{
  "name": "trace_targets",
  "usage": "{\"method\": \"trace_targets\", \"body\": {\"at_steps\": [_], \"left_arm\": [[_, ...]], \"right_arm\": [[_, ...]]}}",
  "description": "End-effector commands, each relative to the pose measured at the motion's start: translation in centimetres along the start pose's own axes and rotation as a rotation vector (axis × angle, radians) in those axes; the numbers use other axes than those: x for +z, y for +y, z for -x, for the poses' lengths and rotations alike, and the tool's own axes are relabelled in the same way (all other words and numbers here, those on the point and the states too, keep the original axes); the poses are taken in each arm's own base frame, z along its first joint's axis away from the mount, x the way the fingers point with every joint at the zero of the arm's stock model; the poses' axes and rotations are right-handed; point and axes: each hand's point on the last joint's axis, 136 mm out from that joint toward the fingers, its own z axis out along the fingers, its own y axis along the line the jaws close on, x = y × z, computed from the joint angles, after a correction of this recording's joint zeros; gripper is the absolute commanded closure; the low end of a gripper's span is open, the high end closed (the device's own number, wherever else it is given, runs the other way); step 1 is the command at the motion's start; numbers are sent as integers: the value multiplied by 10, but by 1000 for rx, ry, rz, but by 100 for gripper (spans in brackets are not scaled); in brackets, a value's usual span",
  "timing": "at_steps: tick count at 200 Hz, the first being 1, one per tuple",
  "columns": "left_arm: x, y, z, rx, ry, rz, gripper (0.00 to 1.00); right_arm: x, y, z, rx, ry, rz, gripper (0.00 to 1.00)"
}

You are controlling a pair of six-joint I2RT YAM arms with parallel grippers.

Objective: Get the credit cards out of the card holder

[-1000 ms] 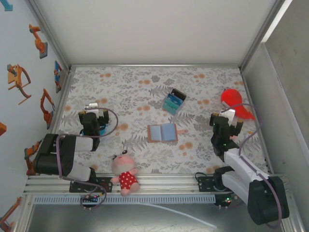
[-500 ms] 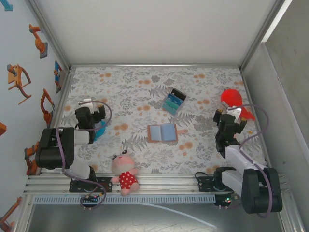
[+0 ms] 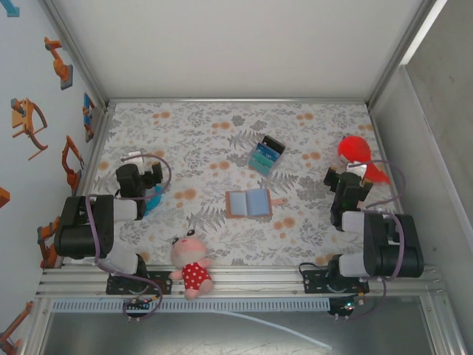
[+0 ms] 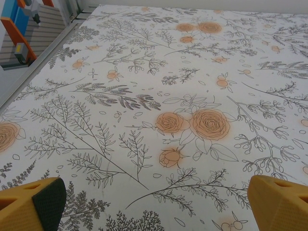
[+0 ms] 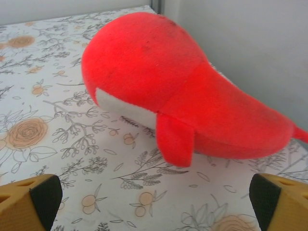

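The card holder lies open like a book at the middle of the flowered cloth, blue-grey inside, its tan tab pointing right. From this height I cannot make out credit cards in its pockets. Well to its left, my left gripper is open over bare cloth; in the left wrist view its yellow fingertips stand far apart around nothing. Far to the holder's right, my right gripper is open too, with nothing between its jaws, facing a red plush whale.
A black, blue and teal striped block lies behind the holder. The red whale sits by the right wall. A pink doll in a red dotted dress lies at the front edge. Metal walls ring the cloth.
Both grippers have moved slightly away from their bases. The left gripper shifted left and back, the right gripper crept toward the whale. The card holder has not moved.
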Motion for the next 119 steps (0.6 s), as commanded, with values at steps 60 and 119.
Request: {"method": "trace_targets", "body": {"at_steps": [60,119], "left_arm": [[1,-3,8,-15,-16,-18,3],[1,-3,8,-12,-16,-16,3]], "right_arm": [[8,29,22,-13,-75,149,0],[15,73,11,-104,-9,407,0]]}}
